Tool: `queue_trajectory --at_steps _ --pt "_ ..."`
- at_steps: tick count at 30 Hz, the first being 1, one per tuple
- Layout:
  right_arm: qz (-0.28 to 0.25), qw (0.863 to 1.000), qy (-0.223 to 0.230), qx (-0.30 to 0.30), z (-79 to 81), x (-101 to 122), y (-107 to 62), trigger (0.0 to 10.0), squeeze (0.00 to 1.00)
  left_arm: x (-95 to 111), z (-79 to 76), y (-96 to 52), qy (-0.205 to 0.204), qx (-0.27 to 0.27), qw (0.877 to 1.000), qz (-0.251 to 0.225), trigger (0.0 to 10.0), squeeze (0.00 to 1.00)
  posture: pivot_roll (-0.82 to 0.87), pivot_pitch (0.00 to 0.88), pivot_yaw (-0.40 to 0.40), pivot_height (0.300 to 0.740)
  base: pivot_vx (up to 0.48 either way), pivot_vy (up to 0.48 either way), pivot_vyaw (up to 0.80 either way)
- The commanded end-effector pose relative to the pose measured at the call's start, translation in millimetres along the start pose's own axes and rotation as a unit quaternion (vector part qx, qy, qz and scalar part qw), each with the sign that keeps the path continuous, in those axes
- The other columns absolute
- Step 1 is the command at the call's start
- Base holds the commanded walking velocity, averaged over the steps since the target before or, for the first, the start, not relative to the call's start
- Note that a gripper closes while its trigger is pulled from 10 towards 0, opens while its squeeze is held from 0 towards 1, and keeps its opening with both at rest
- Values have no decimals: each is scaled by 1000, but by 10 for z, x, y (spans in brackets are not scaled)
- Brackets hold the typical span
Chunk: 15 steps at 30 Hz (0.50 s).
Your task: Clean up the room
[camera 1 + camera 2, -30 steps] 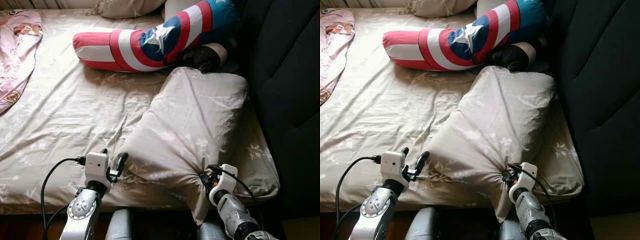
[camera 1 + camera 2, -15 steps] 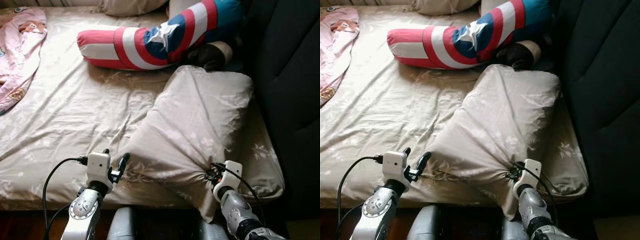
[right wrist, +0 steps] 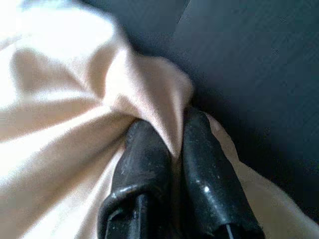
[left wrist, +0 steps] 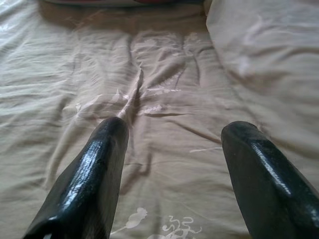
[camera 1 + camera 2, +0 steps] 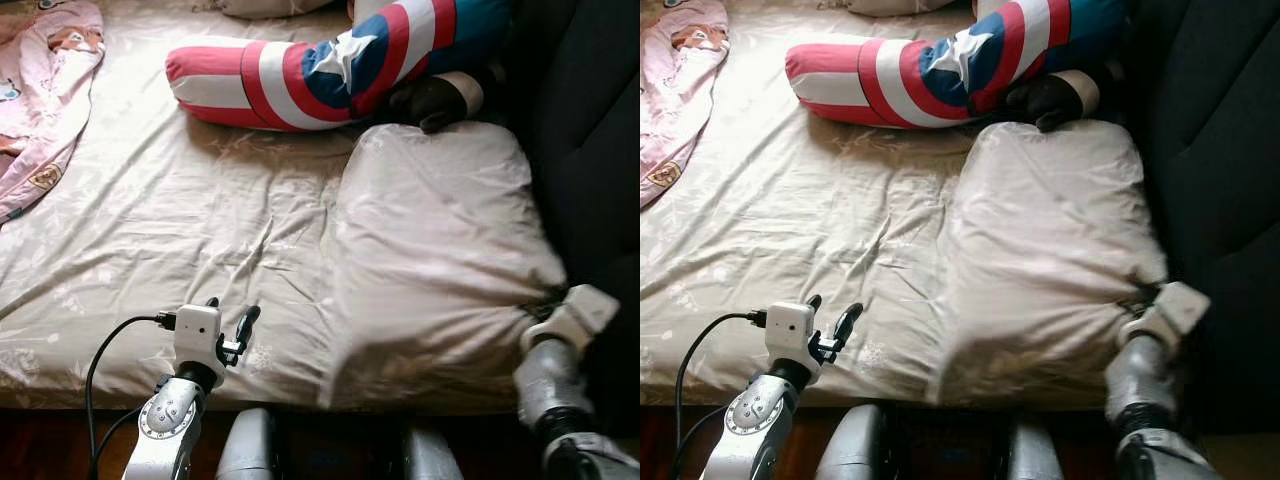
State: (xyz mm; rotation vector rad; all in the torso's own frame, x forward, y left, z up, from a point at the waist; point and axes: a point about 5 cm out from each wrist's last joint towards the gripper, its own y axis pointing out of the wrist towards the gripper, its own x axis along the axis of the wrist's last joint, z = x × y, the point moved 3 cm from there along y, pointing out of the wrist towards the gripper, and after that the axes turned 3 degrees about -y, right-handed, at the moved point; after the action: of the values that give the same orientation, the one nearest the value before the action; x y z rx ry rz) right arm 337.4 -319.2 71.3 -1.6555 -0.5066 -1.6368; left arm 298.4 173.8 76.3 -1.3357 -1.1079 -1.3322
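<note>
Right gripper (image 3: 172,149) pinches a corner of the beige pillow (image 5: 440,250), which lies on the bed (image 5: 150,230) beside the dark headboard (image 5: 590,120). My left gripper (image 5: 228,318), fingers apart, hovers above the rumpled sheet at the bed's near edge.

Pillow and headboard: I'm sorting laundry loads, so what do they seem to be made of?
The pillow looks like soft woven fabric with a faint sheen; it bunches where the right gripper pinches it. The headboard seems dark matte upholstery, padded; material uncertain.
</note>
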Motion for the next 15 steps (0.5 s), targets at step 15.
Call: queue_trajectory --at_steps 15 --pt "49 994 38 -94 -403 -170 -22 0 0 -71 24 -41 13 -2 1000 15 10000 0 83 218 -15 645 0 0 0"
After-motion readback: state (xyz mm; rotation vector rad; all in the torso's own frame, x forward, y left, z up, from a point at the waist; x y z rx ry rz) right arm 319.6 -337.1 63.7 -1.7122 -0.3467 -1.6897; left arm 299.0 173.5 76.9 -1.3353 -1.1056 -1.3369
